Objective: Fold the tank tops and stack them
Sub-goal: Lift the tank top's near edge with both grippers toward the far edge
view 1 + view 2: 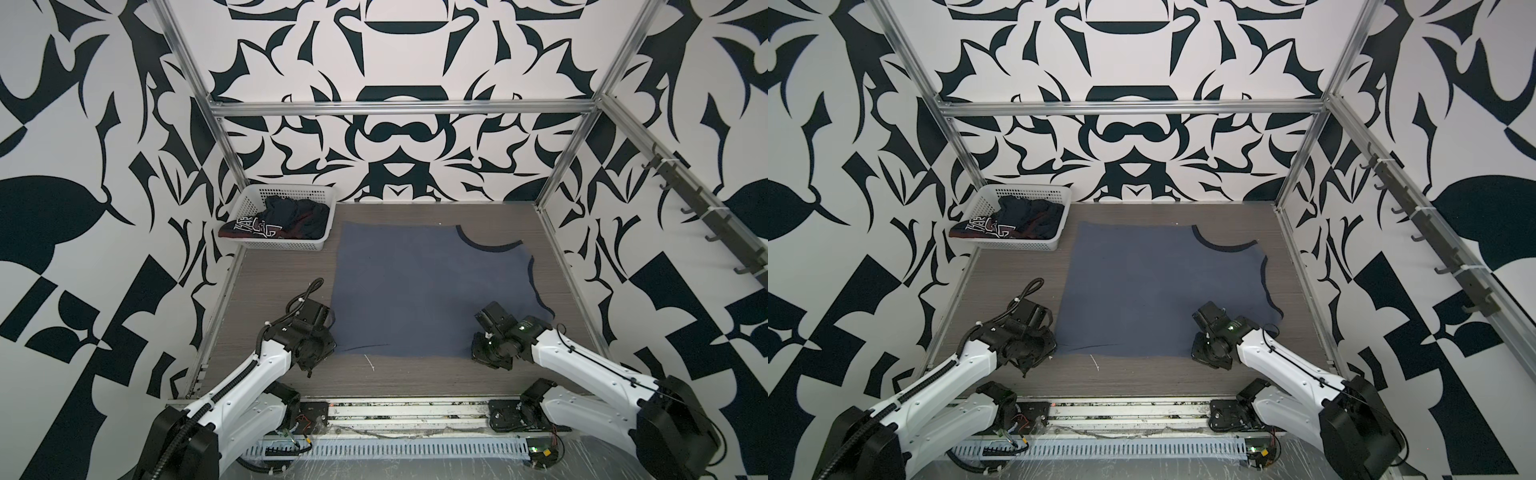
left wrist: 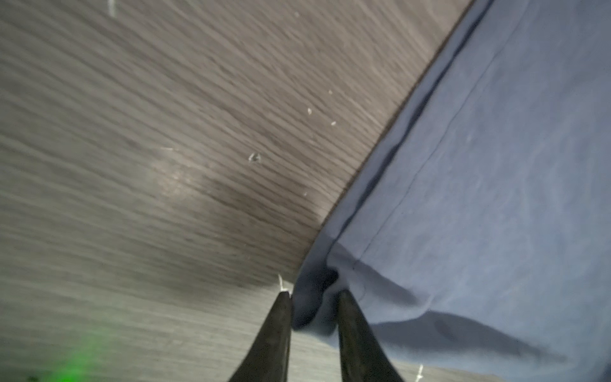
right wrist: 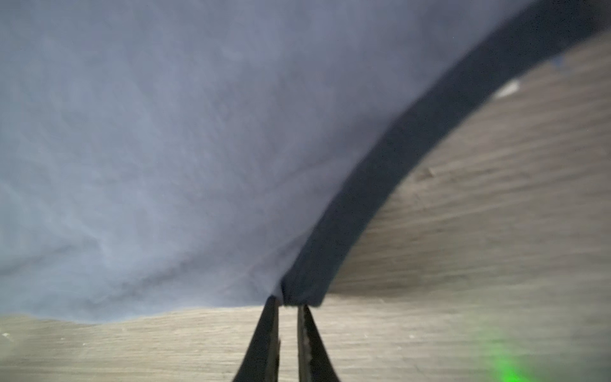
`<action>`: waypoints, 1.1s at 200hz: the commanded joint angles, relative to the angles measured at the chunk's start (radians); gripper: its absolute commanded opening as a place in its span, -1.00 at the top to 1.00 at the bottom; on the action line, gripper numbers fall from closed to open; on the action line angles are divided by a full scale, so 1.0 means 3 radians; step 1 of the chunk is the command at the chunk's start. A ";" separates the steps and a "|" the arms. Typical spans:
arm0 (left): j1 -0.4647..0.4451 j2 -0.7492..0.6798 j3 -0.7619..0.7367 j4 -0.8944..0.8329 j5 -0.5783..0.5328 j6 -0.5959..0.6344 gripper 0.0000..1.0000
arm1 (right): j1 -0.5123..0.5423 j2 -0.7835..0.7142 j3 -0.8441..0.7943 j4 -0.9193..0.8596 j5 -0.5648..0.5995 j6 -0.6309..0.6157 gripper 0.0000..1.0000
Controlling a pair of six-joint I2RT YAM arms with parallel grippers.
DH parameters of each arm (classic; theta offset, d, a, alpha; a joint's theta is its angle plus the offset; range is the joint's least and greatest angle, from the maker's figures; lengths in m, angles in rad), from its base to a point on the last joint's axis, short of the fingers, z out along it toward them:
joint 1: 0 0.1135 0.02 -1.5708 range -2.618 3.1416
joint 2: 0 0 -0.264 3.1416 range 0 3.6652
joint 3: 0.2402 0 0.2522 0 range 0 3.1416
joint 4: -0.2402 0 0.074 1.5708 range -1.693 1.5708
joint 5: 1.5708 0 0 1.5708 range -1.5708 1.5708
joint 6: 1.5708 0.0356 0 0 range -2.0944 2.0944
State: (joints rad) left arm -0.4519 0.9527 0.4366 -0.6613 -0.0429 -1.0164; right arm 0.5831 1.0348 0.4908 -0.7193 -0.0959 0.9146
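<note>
The slate grey-blue tank top (image 1: pixel 424 291) (image 1: pixel 1154 291) lies spread flat on the wood-grain table, its navy-trimmed armholes toward the right. My left gripper (image 2: pixel 314 297) sits at its near left corner (image 1: pixel 328 347), with a bunched fold of the blue cloth (image 2: pixel 479 198) between the fingers. My right gripper (image 3: pixel 287 306) is at the near right corner (image 1: pixel 484 349), fingers nearly together, with the end of the navy trim (image 3: pixel 413 132) at the tips. The dark navy tank top (image 1: pixel 286 220) (image 1: pixel 1021 218) lies crumpled in the basket.
A white perforated basket (image 1: pixel 291 188) (image 1: pixel 1025 188) stands at the back left corner of the table (image 1: pixel 282 282). Aluminium frame posts border the table on both sides. A rail with hooks (image 1: pixel 706 220) runs along the right wall.
</note>
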 commanded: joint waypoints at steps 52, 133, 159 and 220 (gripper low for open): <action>-0.0048 0.0060 -0.0036 0.0069 0.0055 -0.0017 0.77 | 0.0022 -0.0100 0.0222 -0.0378 0.0204 -0.0107 0.89; -0.0064 0.0009 -0.0064 0.0050 0.0010 -0.0047 0.87 | 0.0020 0.0017 0.0000 0.0095 0.0039 -0.0045 0.28; -0.0064 -0.0006 -0.0054 0.0049 0.0014 -0.0037 0.88 | 0.0021 0.0128 -0.0028 0.0163 0.0084 -0.0037 0.28; -0.0066 -0.0010 -0.0044 0.0052 0.0025 -0.0035 0.94 | 0.0020 0.0240 -0.0054 0.0116 0.0243 -0.0068 0.32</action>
State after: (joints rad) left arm -0.4671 0.9520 0.4332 -0.6323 -0.0296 -1.0187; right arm 0.5846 1.1011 0.4824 -0.6754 -0.0669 0.8917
